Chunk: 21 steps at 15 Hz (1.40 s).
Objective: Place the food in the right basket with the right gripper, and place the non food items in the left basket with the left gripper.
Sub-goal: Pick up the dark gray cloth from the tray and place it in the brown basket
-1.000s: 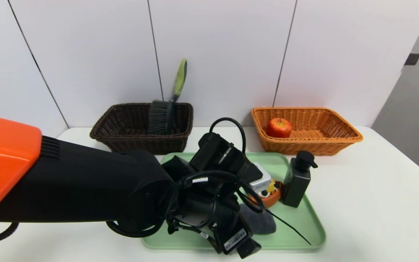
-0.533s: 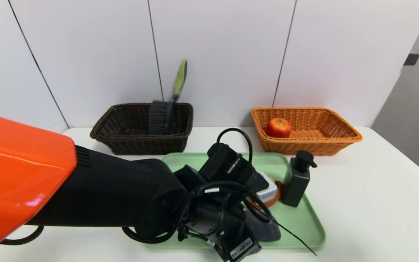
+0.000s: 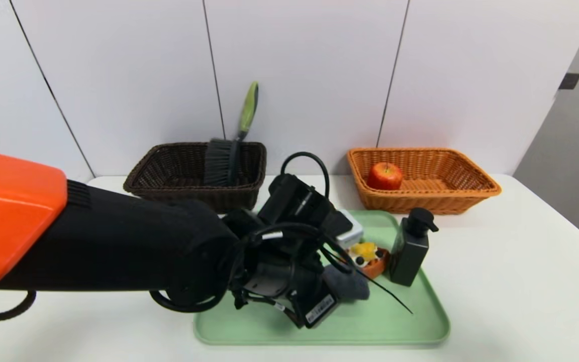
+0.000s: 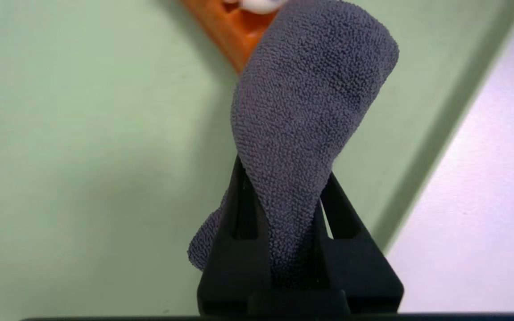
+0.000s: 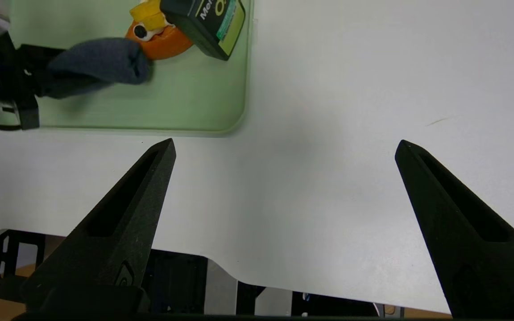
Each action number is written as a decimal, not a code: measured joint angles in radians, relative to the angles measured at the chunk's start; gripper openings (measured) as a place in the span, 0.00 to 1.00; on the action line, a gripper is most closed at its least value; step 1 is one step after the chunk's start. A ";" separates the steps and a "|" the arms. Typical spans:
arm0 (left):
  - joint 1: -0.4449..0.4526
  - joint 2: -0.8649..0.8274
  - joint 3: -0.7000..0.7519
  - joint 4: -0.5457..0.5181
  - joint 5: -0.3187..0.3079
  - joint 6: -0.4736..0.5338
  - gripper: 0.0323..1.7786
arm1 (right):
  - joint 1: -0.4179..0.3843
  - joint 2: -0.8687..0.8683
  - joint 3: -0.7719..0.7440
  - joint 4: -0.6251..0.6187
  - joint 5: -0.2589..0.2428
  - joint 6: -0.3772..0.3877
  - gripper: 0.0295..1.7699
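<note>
The robot's black left tool (image 4: 290, 209), on an arm with an orange shell, grips a dark grey oblong cloth roll (image 4: 306, 89) between its fingers over a pale green rectangular tray (image 3: 370, 327) on a white desk (image 3: 500, 281). Near the roll on the tray lies an orange-brown tart slice (image 3: 370, 261) topped with white cream, yellow fruit and dark berries, just beside an upright black pump bottle (image 3: 410, 249). Behind the tray, a dark brown rectangular wicker basket (image 3: 196, 193) at left holds a dark grey bristle brush with a green handle (image 3: 224, 161), its handle rising above the rim. To its right, an orange wicker basket (image 3: 425, 201) with flared sides holds a red-yellow apple (image 3: 385, 176). The black right tool (image 5: 286, 149) hangs above the desk, well apart from the baskets, its fingers spread wide and gripping nothing.
</note>
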 joint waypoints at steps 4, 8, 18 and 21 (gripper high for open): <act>0.027 -0.059 -0.004 0.003 -0.005 0.000 0.13 | 0.000 0.000 0.000 -0.001 0.000 0.000 0.96; 0.037 -0.114 -0.006 0.006 -0.008 0.000 0.13 | 0.000 -0.001 0.000 -0.001 0.000 0.000 0.96; 0.067 -0.165 -0.009 0.007 -0.008 -0.001 0.13 | 0.001 0.000 -0.001 -0.051 0.003 0.000 0.96; 0.137 -0.201 -0.013 0.011 -0.007 -0.003 0.13 | 0.001 0.001 0.000 -0.054 0.014 -0.001 0.96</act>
